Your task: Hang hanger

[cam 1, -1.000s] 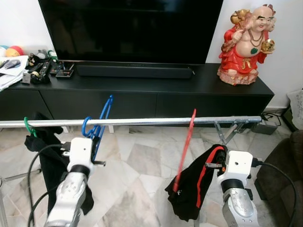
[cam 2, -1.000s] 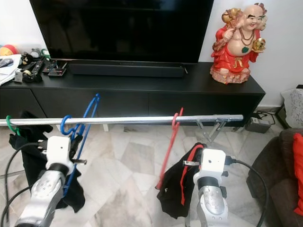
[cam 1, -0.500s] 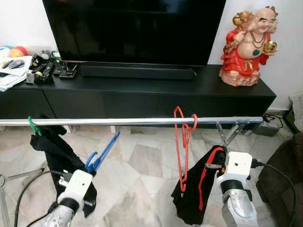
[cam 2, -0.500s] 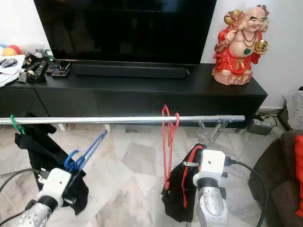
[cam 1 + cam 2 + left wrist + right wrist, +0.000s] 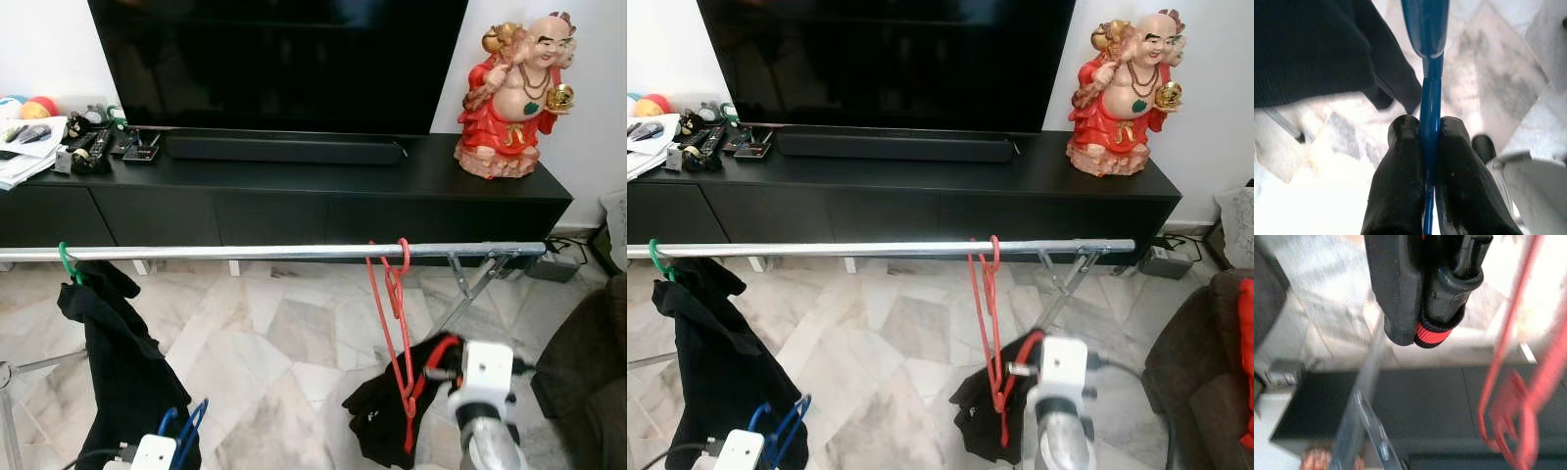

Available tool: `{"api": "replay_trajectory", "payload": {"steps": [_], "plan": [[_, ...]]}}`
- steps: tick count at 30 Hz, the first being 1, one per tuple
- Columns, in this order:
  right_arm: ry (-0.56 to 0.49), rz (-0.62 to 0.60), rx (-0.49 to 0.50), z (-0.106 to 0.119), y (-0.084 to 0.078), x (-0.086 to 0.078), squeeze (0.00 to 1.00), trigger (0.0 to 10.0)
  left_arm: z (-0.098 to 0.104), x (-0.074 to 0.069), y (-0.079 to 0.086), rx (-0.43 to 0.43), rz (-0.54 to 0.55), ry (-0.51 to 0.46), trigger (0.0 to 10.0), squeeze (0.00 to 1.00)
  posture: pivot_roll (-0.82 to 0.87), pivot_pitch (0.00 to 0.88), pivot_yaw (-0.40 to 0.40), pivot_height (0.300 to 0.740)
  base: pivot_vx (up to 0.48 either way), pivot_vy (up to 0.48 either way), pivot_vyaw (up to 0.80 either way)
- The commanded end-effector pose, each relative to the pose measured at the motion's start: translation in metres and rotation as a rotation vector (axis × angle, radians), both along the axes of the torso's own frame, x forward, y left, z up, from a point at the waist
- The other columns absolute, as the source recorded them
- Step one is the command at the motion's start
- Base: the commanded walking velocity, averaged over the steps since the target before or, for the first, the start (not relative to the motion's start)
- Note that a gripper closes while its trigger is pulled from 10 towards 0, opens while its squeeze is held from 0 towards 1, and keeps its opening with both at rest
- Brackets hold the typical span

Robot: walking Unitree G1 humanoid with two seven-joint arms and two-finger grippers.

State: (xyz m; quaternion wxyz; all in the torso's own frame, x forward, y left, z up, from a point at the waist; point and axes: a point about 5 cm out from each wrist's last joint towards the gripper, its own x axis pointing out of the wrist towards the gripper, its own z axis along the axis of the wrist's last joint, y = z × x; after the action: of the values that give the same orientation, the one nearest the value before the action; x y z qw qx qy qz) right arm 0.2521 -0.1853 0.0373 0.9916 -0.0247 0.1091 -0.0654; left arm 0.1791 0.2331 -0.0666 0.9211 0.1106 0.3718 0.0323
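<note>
1. Left eye view: the red hanger [image 5: 393, 323] is hooked over the metal rail [image 5: 274, 253] toward its right end, so that one looks done.
2. A black garment with red trim [image 5: 387, 416] is pinched in the right gripper [image 5: 1422, 328], whose fingers close on the cloth low beside the red hanger; whether the garment also hangs on that hanger I cannot tell.
3. At the rail's left end, a green hanger [image 5: 67, 262] carries a black garment [image 5: 122, 367], already hung.
4. Left wrist view: the left gripper [image 5: 1429, 132] clamps the blue hanger [image 5: 1427, 58] between its two fingers. It sits low near the floor, well below the rail, beside the hanging black garment.
5. Judged from this, the blue hanger is being carried toward me, away from the bare stretch of rail between the green and red hangers.
</note>
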Motion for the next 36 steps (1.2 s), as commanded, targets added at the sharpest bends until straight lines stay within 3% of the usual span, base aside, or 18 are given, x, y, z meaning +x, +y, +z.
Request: {"api": "replay_trajectory", "payload": {"steps": [1,12,26,36], "plan": [[-0.026,-0.023,0.004,0.003,-0.004,0.001,0.00,10.0,-0.005,-0.007,0.001,0.003,0.028,0.032,10.0,0.00,0.09,0.071,-0.004,0.740,0.000,0.000,0.00],[-0.041,-0.032,0.012,0.000,-0.001,-0.001,0.00,10.0,-0.021,-0.033,0.005,-0.023,0.125,0.180,10.0,0.00,0.08,0.049,0.011,0.740,0.000,0.000,0.00],[-0.057,-0.021,0.013,0.001,0.002,0.001,0.00,10.0,-0.027,-0.047,0.005,-0.036,0.140,0.253,10.0,0.00,0.08,0.026,0.013,0.740,0.000,0.270,0.00],[-0.065,-0.019,0.012,0.003,0.004,0.002,0.00,10.0,-0.030,-0.047,-0.003,-0.041,0.137,0.274,10.0,0.00,0.08,0.024,0.013,0.740,0.000,0.341,0.00]]}}
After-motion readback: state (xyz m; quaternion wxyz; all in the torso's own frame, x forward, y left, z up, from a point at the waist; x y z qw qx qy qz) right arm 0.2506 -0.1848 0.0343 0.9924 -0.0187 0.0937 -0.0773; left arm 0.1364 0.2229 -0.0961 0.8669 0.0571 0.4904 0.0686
